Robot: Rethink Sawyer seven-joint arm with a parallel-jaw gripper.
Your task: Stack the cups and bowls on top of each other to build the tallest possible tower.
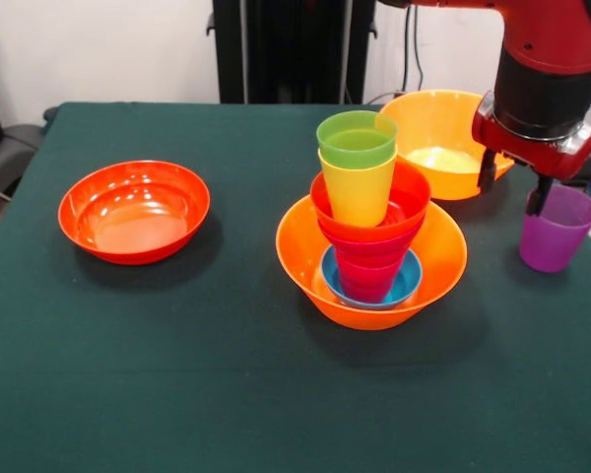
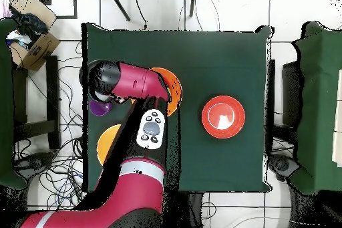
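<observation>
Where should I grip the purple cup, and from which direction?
Grip the purple cup by its rim wall, from straight above. It stands upright, mouth open, apart from the tower and the orange bowl, so one finger can go inside and one outside. The gripper already hangs over its rim.

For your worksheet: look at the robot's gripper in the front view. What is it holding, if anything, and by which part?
The gripper has one finger inside the small purple plastic cup at its rim, near the table's edge. The rim is not clamped.
</observation>
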